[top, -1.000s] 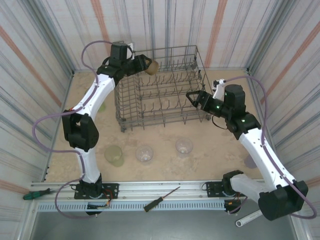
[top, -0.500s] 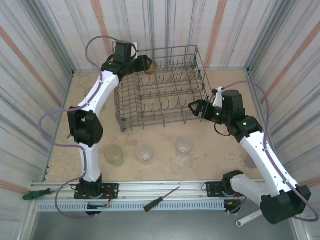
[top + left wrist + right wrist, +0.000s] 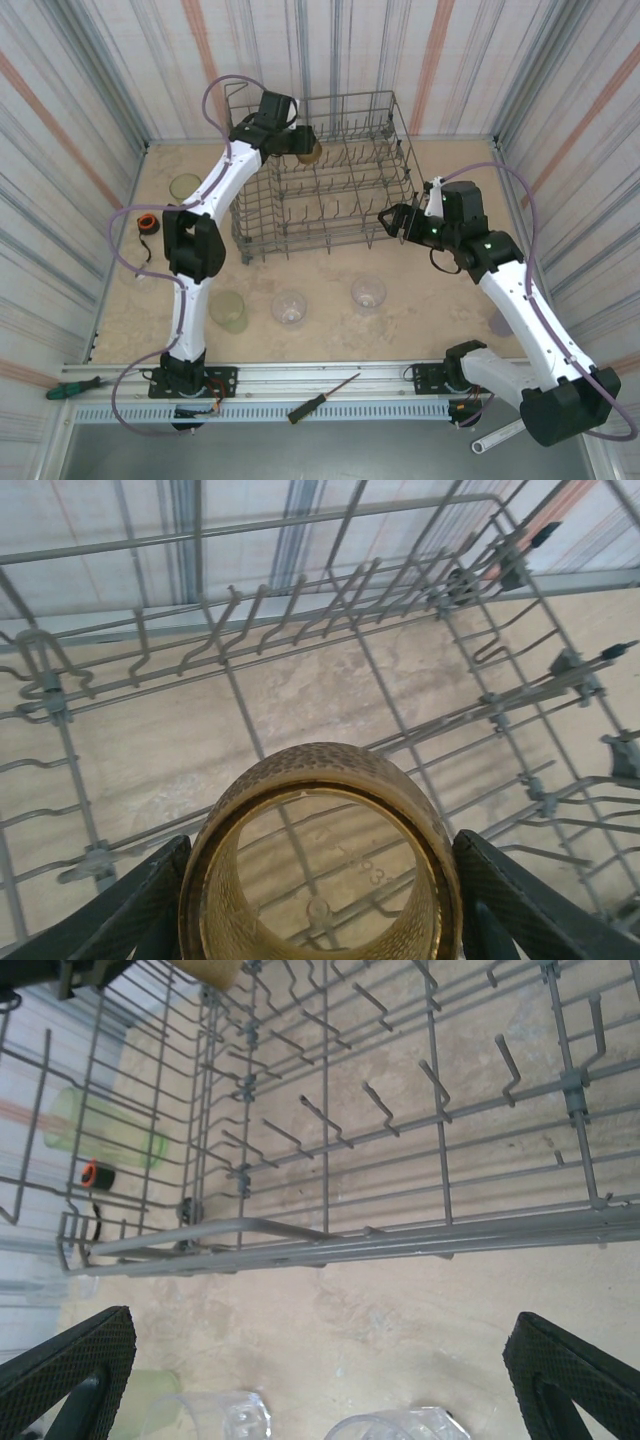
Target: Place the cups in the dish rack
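The left tool (image 3: 292, 140) grips the amber cup (image 3: 330, 765) above the dish rack (image 3: 300, 238), over its far-left corner; next it should lower it and let go. The right tool (image 3: 392, 221) gapes wide, empty, beside the rack's right wall

Your left gripper (image 3: 325, 885) clamped on an amber-brown cup (image 3: 320, 765), open mouth toward your camera, dark fingers (image 3: 135, 910) against either side, dish rack (image 3: 390, 715) tines and wire floor beyond, beige table (image 3: 300, 695) visible through the wires.
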Robot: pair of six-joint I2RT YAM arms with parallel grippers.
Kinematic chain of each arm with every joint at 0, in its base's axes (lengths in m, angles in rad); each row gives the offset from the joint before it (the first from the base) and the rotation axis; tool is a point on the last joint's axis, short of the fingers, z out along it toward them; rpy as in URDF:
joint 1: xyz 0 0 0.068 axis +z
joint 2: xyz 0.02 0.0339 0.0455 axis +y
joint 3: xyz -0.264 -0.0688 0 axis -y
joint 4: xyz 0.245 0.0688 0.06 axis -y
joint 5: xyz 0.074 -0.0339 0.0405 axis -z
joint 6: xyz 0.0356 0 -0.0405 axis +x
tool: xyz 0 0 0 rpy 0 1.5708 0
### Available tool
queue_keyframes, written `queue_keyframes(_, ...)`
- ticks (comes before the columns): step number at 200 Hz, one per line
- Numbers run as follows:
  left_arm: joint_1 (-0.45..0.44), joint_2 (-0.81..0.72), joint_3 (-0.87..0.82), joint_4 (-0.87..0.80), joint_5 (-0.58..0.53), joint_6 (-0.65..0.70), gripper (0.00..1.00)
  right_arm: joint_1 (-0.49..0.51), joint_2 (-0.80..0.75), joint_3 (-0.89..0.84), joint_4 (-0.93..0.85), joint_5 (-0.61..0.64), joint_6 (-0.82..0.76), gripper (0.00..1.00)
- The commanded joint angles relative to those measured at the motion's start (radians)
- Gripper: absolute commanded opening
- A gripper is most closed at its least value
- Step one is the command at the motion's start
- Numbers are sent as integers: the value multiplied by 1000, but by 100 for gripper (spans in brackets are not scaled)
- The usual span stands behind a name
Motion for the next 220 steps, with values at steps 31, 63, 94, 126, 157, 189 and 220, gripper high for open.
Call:
queue_keyframes(31, -6, -14, 37, -44, -135, 69, 36, 7, -9, 26, -39, 35, -45, 99)
queue_keyframes(63, -42, 8, 59, -42, -206, 115, 36, 6, -2, 31, -50, 36, -56, 99)
queue_keyframes(94, -41, 58, 93, -51, -217, 120, 36, 6, -8, 38, -66, 38, -59, 99)
queue_keyframes(126, -41, 72, 101, -30, -205, 118, 36, 6, -21, 27, -78, 53, -60, 99)
queue_keyframes(157, -43, 93, 129, -36, -206, 115, 36, 4, -21, 18, -71, 40, -61, 99)
queue_keyframes(189, -42, 109, 133, -33, -223, 118, 36, 4, -21, 17, -58, 33, -54, 99)
queue_keyframes(220, -41, 123, 135, -39, -219, 121, 36, 4, -21, 15, -46, 10, -53, 99)
